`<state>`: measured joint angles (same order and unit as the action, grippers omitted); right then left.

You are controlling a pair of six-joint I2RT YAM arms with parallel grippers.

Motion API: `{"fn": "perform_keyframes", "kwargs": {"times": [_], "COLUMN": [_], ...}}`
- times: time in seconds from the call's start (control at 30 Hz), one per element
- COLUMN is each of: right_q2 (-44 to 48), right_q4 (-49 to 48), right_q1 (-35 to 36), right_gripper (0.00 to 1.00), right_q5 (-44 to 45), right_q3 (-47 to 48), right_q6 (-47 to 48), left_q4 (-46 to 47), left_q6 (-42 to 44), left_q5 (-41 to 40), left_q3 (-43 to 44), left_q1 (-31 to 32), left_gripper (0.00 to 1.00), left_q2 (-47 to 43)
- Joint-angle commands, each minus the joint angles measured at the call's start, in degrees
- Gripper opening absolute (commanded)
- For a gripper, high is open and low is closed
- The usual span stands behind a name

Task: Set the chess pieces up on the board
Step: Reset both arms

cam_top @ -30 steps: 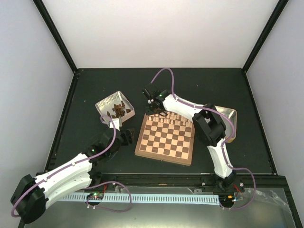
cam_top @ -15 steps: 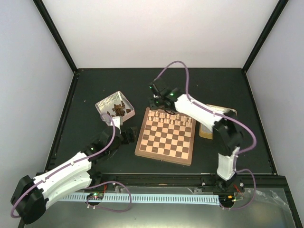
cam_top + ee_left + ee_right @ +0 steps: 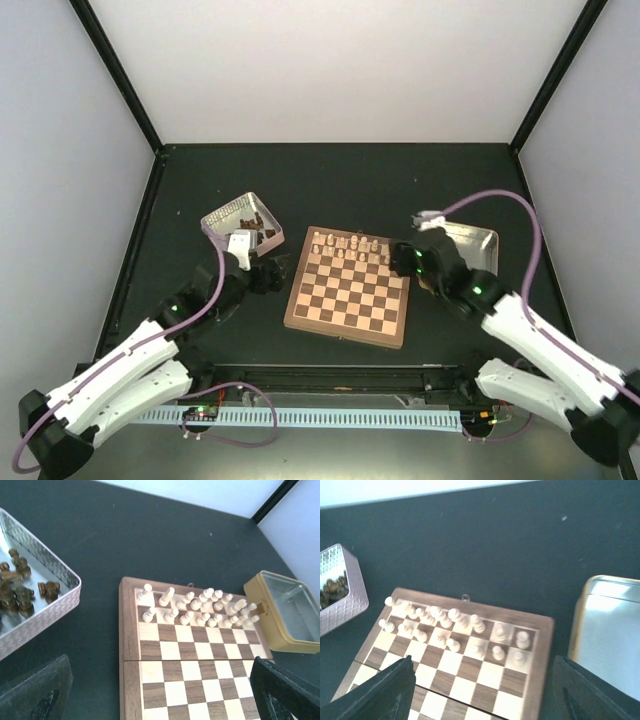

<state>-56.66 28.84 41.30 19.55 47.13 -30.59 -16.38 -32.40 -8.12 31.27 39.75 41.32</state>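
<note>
A silver tin (image 3: 222, 216) holding dark pieces sits left of the board (image 3: 345, 300), and a gold tin (image 3: 480, 241) sits to its right. The cream chess pieces (image 3: 347, 246) stand upright in two left-to-right rows along the board's far edge. The left gripper (image 3: 160, 660) and the right gripper (image 3: 482, 660) flank the board, each with its jaws spread wide and empty.

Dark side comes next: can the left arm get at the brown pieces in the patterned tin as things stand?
Probably yes. The left gripper is open and empty, right beside the tin, which is uncovered; the brown pieces lie loose inside with nothing over them.
</note>
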Motion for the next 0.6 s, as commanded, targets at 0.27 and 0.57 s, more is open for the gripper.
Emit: {"fn": "perform_keyframes", "kwargs": {"times": [0.27,0.57], "right_q2": [35.9,45.0], "right_q4": [12.8,25.0], "right_q1": [-0.4,-0.4], "right_gripper": [0.96,1.00], "right_q5": [17.1,22.6], "right_q3": [-4.5,3.5], "right_q6": [1.0,-3.2], "left_q4": [-7.6,-20.5], "left_q6": [7.6,10.0], "left_q5": [-2.1,-4.8], "left_q3": [5.9,16.1], "left_q1": [-0.2,-0.2], "left_gripper": [0.99,0.99], "left_q2": [-17.1,-22.2]}}
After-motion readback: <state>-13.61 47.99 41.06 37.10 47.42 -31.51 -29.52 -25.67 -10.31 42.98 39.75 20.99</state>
